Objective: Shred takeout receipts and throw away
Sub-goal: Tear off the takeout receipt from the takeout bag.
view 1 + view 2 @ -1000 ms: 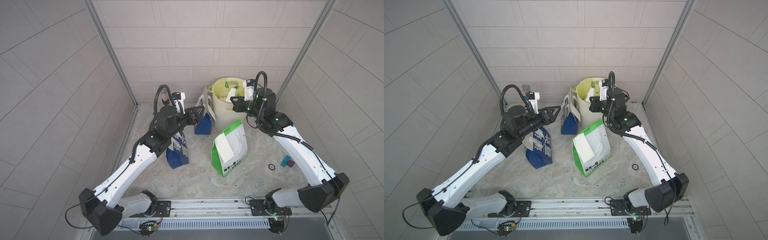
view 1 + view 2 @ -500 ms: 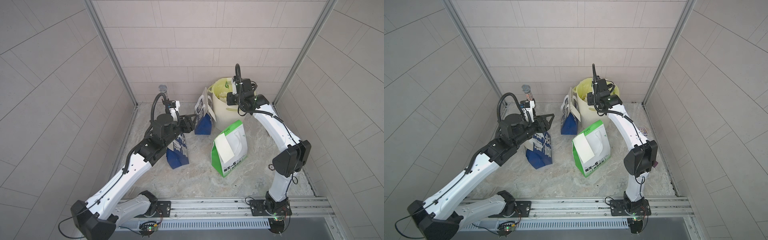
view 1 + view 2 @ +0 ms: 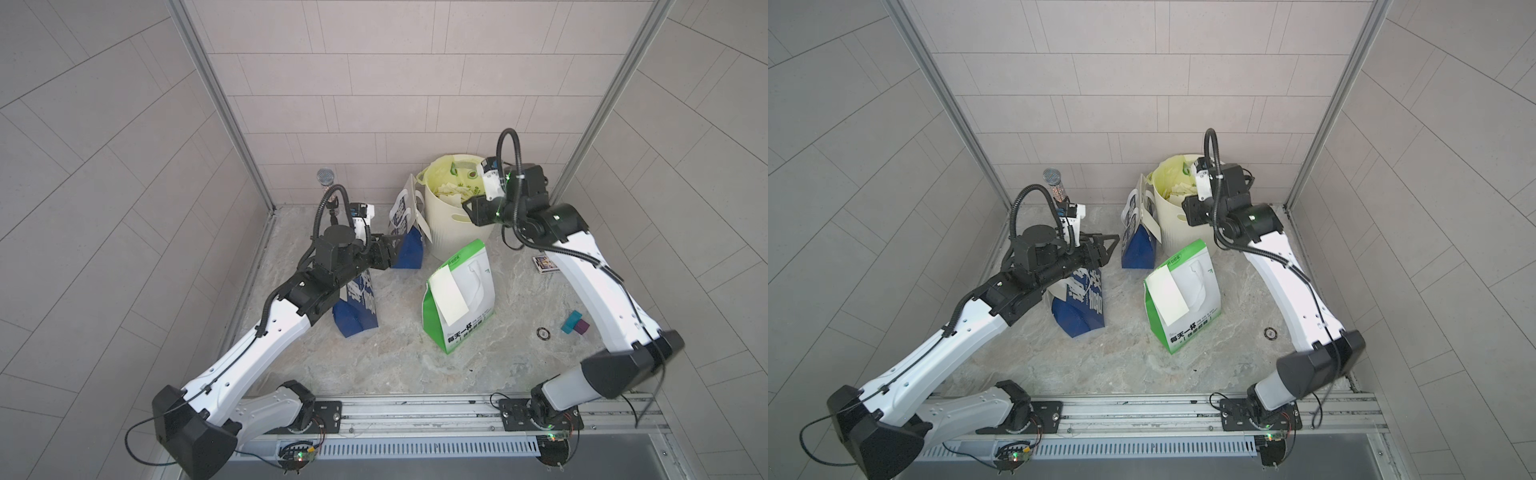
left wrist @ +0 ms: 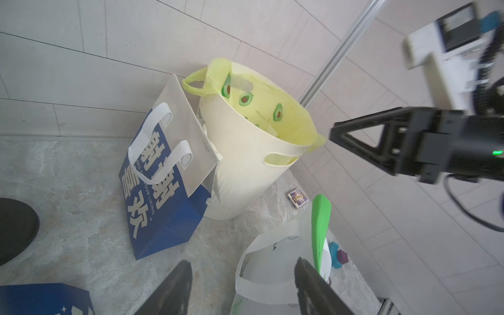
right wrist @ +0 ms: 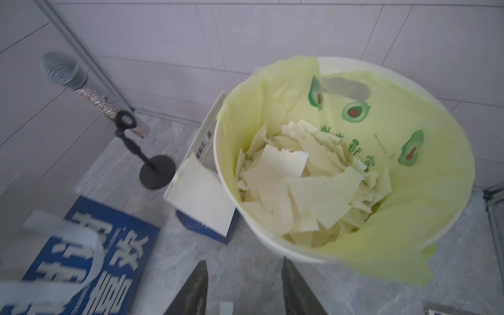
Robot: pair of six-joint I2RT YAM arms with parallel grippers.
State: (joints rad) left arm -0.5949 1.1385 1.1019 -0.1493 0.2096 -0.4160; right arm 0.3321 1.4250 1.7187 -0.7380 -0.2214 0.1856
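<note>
The rear blue bag (image 4: 163, 218) reads "YOUR LIKING" beside large white Chinese characters; the green bag (image 3: 465, 328) reads "每天一杯"; the liner (image 5: 395, 223) in the bin (image 3: 451, 239) is printed with avocados. There are two blue bags, the front one (image 3: 357, 316) nearer the left edge; one green bag mid-tabletop; one bin at the far edge. Two whole receipts show: one (image 3: 446, 299) flat on the green bag's face, one (image 5: 200, 199) on the rear blue bag's side against the bin; many torn pieces (image 5: 300, 185) lie in the bin. Near the right edge sit two cubes (image 3: 571, 322), one ring (image 3: 543, 333) and one card box (image 3: 544, 263); one microphone (image 5: 64, 71) stands at the far left corner. The left jaws are spread and empty, aimed toward the rear blue bag; the right jaws are spread and empty, just short of the bin's near rim. Half a second ago the right arm (image 3: 598, 291) had its elbow farther in over the tabletop; now the elbow sits by the front right corner; the bags have not moved.
</note>
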